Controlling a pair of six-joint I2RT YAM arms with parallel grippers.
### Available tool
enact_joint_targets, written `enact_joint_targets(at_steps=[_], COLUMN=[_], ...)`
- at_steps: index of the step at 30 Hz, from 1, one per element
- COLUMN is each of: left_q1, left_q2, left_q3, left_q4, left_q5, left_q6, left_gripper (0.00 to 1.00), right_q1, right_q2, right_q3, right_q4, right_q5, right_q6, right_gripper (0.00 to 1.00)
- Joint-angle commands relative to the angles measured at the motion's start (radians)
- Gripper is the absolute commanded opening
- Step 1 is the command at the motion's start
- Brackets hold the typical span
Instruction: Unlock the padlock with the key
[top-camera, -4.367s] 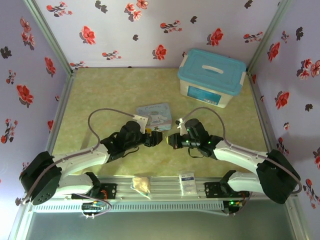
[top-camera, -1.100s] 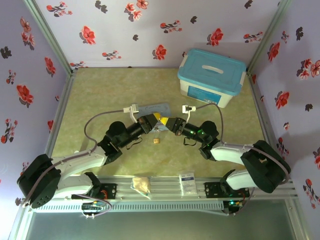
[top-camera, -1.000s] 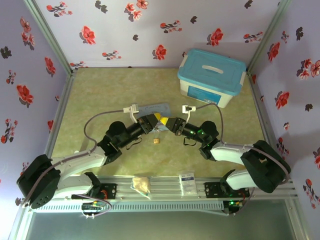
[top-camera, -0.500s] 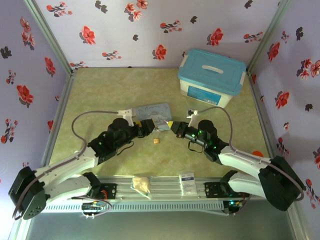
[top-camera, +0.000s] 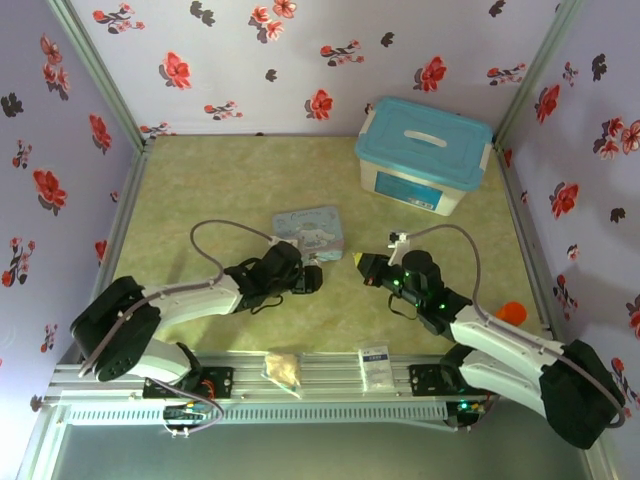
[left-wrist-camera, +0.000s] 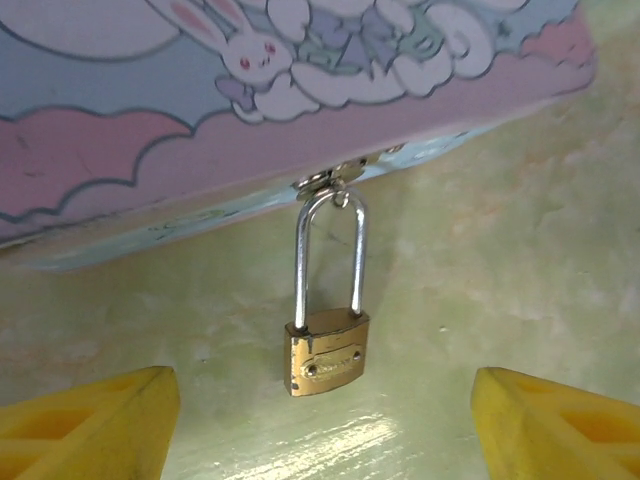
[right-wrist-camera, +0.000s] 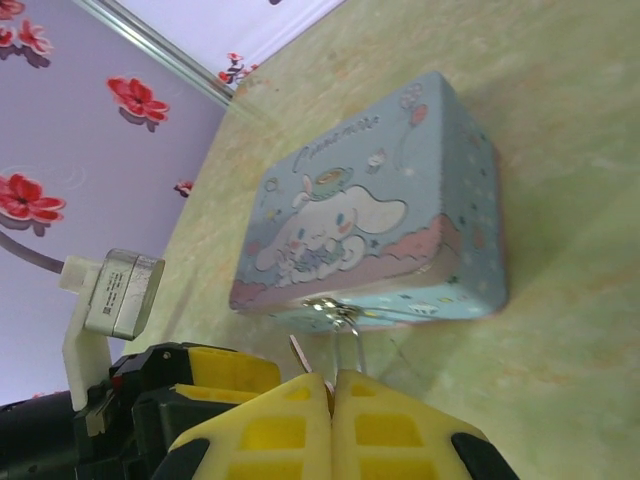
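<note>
Left gripper (left-wrist-camera: 320, 425) spread wide; padlock (left-wrist-camera: 327, 352) hooked through tin (left-wrist-camera: 300, 110) hasp. Right gripper (right-wrist-camera: 331, 390) pinched on key (right-wrist-camera: 297, 352), only its tip visible; padlock body hidden behind those fingers

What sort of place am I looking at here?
Probably a tabletop robot test booth: flowered wall panels close in a green table, two arms are bolted to a metal rail, and props like a cartoon tin and a blue-lidded box sit out.
</note>
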Motion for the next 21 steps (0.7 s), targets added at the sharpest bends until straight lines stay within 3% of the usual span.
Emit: enact_joint_targets(at_steps=[1,6,21], left_q1=[-0.011,-0.025,-0.015], left_q2=[0.035,0.114,0.210], left_q3=[0.033,0.051,0.120], left_q4=[0.002,0.048,0.041], left_q5=[-0.037,-0.039,-0.014], left_q6=[0.023,0.033,0.066], left_gripper=[0.75,0.74,0.48], right_q1=[-0.007,-0.007,-0.007], right_q2=[-0.026,-0.024,-0.039], right_q3=[-0.015,-0.021,-0.062], right_q4=[-0.045,-0.048,-0.025], right_q5=[0.047,0.043,0.048], right_q6=[-0.030,-0.036,-0.012], right_gripper=[0.00,0.00,0.00])
